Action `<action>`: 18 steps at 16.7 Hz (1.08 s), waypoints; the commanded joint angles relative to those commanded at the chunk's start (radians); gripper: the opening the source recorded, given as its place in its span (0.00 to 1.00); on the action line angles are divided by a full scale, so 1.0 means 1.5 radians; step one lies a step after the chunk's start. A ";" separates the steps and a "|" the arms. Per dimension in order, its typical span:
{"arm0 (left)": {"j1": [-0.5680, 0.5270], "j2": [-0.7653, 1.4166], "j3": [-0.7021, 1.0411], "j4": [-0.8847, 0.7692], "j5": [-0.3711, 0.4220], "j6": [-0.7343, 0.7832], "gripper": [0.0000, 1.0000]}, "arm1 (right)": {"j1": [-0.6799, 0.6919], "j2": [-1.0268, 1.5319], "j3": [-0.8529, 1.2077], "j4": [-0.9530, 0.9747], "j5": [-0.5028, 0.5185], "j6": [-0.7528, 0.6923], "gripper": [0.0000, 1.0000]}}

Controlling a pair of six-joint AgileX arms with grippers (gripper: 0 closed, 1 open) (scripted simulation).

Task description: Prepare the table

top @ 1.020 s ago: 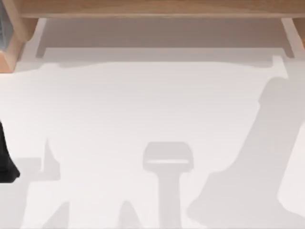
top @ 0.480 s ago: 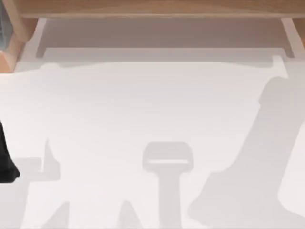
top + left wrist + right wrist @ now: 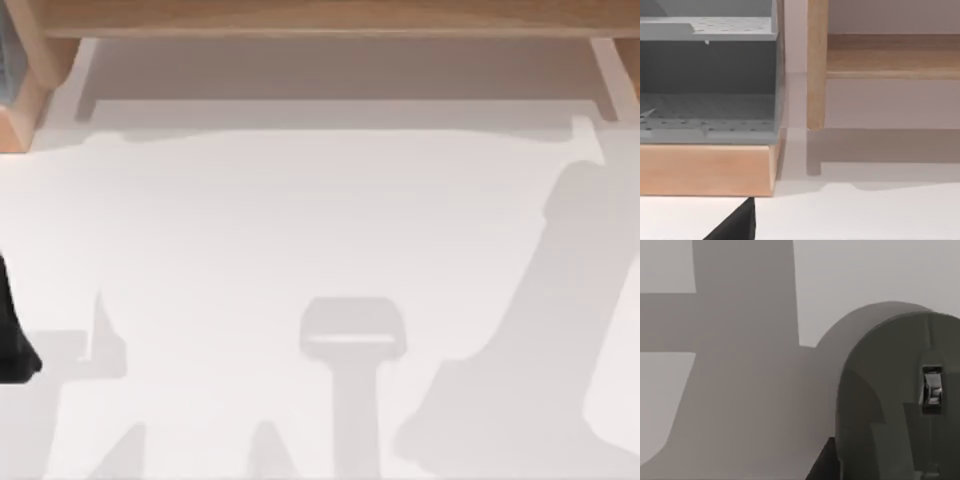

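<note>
The table (image 3: 300, 220) is a large plain white top crossed by soft grey shadows, and nothing lies on the part I see from above. My left arm shows as a black shape (image 3: 12, 340) at the table's left edge. A black corner of my left gripper (image 3: 737, 225) pokes in low in the left wrist view, over the white table (image 3: 865, 215). In the right wrist view a small dark edge of my right gripper (image 3: 824, 462) sits over the shaded table (image 3: 865, 270).
A light-brown wooden shelf frame (image 3: 320, 15) runs along the table's far side, with a post (image 3: 817, 65) standing on the top. At the far left a grey perforated rack (image 3: 707, 75) rests on a wooden base (image 3: 705, 170). A grey computer mouse (image 3: 900, 400) is close to the right wrist.
</note>
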 joint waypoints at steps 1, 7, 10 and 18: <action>0.000 0.000 0.000 0.000 0.000 0.000 1.00 | -0.001 -0.001 0.000 0.000 0.000 0.001 0.00; 0.000 0.000 0.000 0.000 0.000 0.000 1.00 | -0.004 -0.064 -0.027 -0.007 0.002 0.000 0.00; 0.000 0.000 0.000 0.000 0.000 0.000 1.00 | -0.002 -0.138 -0.078 0.010 0.004 0.003 0.00; 0.000 0.000 0.000 0.000 0.000 0.000 1.00 | 0.035 -0.416 -0.302 0.118 0.006 0.031 0.00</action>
